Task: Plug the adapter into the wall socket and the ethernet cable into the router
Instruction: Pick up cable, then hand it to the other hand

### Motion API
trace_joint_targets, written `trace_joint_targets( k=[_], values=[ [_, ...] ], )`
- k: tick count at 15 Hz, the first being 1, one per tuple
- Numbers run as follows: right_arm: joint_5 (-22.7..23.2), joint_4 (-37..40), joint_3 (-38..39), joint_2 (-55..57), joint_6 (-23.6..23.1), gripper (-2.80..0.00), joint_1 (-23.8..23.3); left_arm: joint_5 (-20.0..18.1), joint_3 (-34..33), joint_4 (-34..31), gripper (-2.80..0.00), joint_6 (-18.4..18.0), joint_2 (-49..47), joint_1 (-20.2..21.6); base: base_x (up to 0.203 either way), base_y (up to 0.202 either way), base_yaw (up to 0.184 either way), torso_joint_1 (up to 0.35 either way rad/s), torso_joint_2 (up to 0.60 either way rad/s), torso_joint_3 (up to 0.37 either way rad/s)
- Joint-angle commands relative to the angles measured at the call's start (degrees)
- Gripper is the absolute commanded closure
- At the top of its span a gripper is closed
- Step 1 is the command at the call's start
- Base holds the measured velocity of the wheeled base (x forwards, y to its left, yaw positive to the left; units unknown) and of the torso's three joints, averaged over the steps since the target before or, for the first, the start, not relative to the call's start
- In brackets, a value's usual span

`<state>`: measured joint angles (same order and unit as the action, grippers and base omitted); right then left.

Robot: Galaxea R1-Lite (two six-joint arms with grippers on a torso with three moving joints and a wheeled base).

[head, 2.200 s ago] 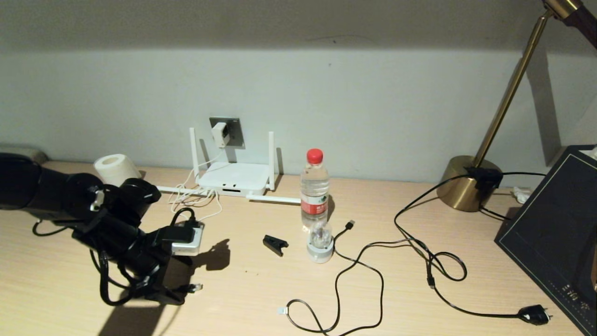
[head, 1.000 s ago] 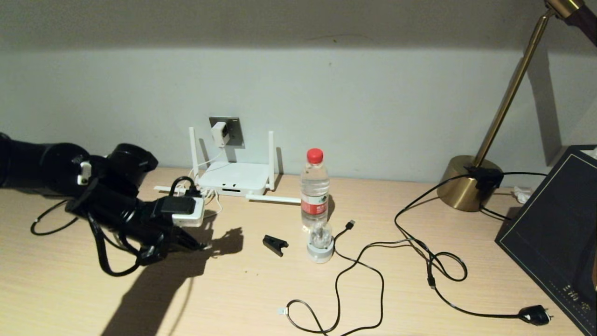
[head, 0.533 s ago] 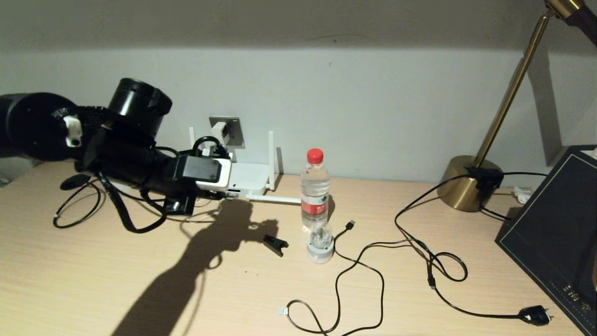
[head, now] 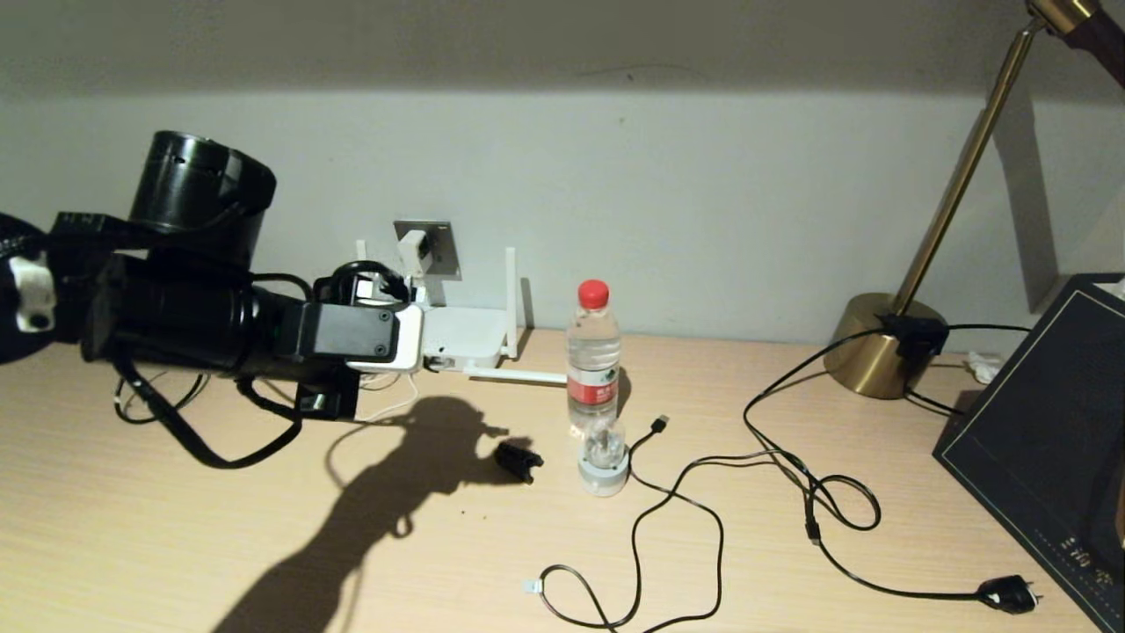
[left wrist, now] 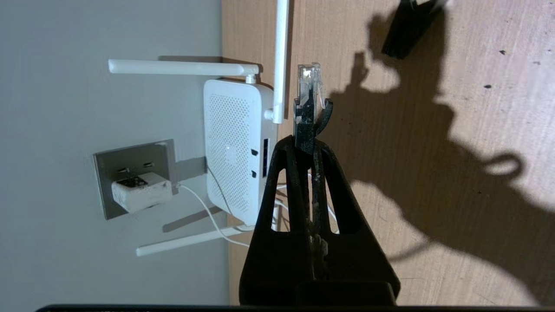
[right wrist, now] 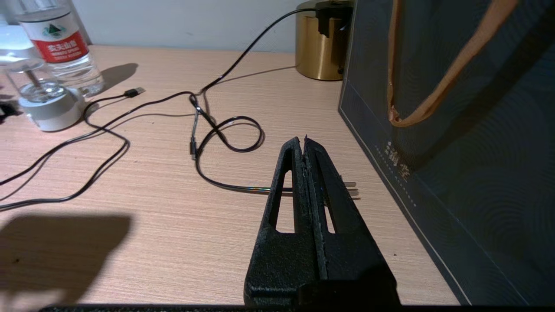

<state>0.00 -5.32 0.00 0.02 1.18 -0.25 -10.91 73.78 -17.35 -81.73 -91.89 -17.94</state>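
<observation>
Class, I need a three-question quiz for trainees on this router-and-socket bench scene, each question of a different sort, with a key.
1. True or false: the adapter is already seated in the wall socket.
2. Multiple choice. The left gripper is shut on: A) the water bottle; B) the ethernet cable; C) the black clip.
3. Fill in: the right gripper is shut and holds ____.

Key
1. True: the white cube sits on the plate, its cord trailing toward the router.
2. B: the clear connector sticks out past the fingertips, not yet in a router port.
3. Nothing: it hangs above the table near a dark bag.
</observation>
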Motion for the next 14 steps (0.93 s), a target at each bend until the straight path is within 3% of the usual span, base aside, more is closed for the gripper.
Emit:
trace_joint_targets(
  k=[1,2,4,6,8,11,12,14],
  values=[
    [0.09,-0.05,1.85,-0.02,-0.74,0.00,-0.02,-0.08,-4.47,0.50,0.00,-0.35,4.31,-0.10,0.000,0.000,0.000,0.000,0.00,0.000],
    [0.36,0.00,0.01,0.24,1.18,0.00,-0.01,-0.08,-6.97,1.45,0.00,0.07,5.56,-0.53,0.000,0.000,0.000,0.000,0.00,0.000],
    [2.07,1.30,-9.61,4.51,11.29,0.00,0.05,-0.27,-12.55,5.74,0.00,4.44,7.31,-1.16,0.000,0.000,0.000,0.000,0.00,0.000],
    [7.08,2.88,-15.80,15.44,16.17,0.00,0.22,-1.10,-14.19,10.26,0.00,7.65,7.86,-4.19,0.000,0.000,0.000,0.000,0.00,0.000],
    [15.35,1.43,-19.44,26.18,18.70,0.00,0.32,-1.11,-12.95,10.35,0.00,7.80,7.37,-7.03,0.000,0.000,0.000,0.000,0.00,0.000],
    [32.65,-2.76,-25.99,39.00,20.57,0.00,0.42,-1.46,-8.22,9.90,0.00,8.10,6.88,-11.17,0.000,0.000,0.000,0.000,0.00,0.000],
    [36.44,-3.61,-27.46,42.53,20.16,0.00,0.46,-1.47,-5.85,9.83,0.00,8.14,5.96,-12.90,0.000,0.000,0.000,0.000,0.00,0.000],
    [39.51,-5.95,-28.94,49.80,17.97,0.00,0.85,-1.48,-3.45,9.85,0.00,8.17,3.57,-15.27,0.000,0.000,0.000,0.000,0.00,0.000]
  ],
)
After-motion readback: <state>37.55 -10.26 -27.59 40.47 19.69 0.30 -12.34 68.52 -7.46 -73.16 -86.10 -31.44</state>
